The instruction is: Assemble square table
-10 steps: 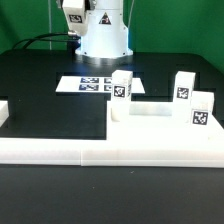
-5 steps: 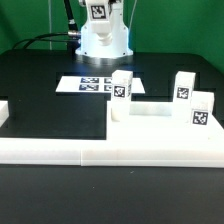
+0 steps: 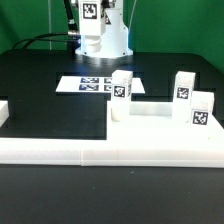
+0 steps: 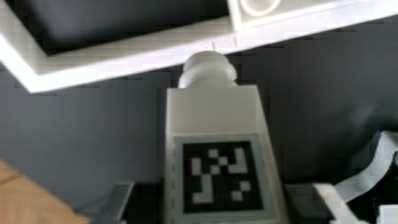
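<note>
Right now the tool [image 4: 240, 196] is closed on one block leg [image 4: 217, 130]. The wrist view shows the leg clamped by its sides between the two fingers, tag facing the camera and its round peg [image 4: 208, 70] pointing away from the tool. I judge that grip is chosen so the peg end stays free to enter a hole.

Going left to right in the exterior view, a short stub of the border rail [image 3: 4, 112] lies far below the tool and off to the exterior view's left. It joins the long front run, which fences the working area so parts can be pushed against it. Next comes the marker board [image 3: 95, 85], flat on the dark surface [image 3: 40, 85], almost straight below the tool and untouched. The held leg hangs high above it, well clear of everything, near the arm's base (its tag, body and peg all show plainly there).

Further right and lower than the tool sits the tabletop [image 3: 160, 112], underside up and pressed into the rail's corner, probably so it cannot slide while you twist legs in. Three legs already stand on it: the nearest to the tool [image 3: 121, 88], a second [image 3: 184, 86] beyond it, and a third [image 3: 203, 110] farthest from the tool.

One round corner hole [image 4: 267, 8] shows ahead of the peg in the wrist view, still apart from it. That is likely your target.
</note>
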You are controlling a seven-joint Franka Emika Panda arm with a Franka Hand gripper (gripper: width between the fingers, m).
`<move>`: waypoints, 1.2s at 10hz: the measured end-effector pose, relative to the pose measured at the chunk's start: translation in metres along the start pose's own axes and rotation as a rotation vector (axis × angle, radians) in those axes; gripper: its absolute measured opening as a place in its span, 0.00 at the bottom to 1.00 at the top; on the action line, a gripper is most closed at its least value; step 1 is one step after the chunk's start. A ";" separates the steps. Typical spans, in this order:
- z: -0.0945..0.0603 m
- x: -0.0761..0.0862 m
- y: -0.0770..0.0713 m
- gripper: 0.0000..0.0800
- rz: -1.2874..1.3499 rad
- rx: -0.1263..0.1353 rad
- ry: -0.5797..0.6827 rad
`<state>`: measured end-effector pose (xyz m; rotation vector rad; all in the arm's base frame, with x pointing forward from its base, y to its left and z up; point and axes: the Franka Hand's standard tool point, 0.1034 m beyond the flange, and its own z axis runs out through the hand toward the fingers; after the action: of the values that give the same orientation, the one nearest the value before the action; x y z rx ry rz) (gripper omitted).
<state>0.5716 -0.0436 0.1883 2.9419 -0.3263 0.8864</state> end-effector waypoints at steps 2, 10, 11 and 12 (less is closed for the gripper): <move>0.015 0.001 -0.015 0.36 -0.024 0.009 -0.023; 0.038 -0.017 -0.075 0.36 0.007 0.046 -0.033; 0.039 -0.018 -0.075 0.36 0.007 0.046 -0.035; 0.039 -0.018 -0.075 0.36 0.007 0.046 -0.035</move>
<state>0.5945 0.0289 0.1467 3.0031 -0.3220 0.8559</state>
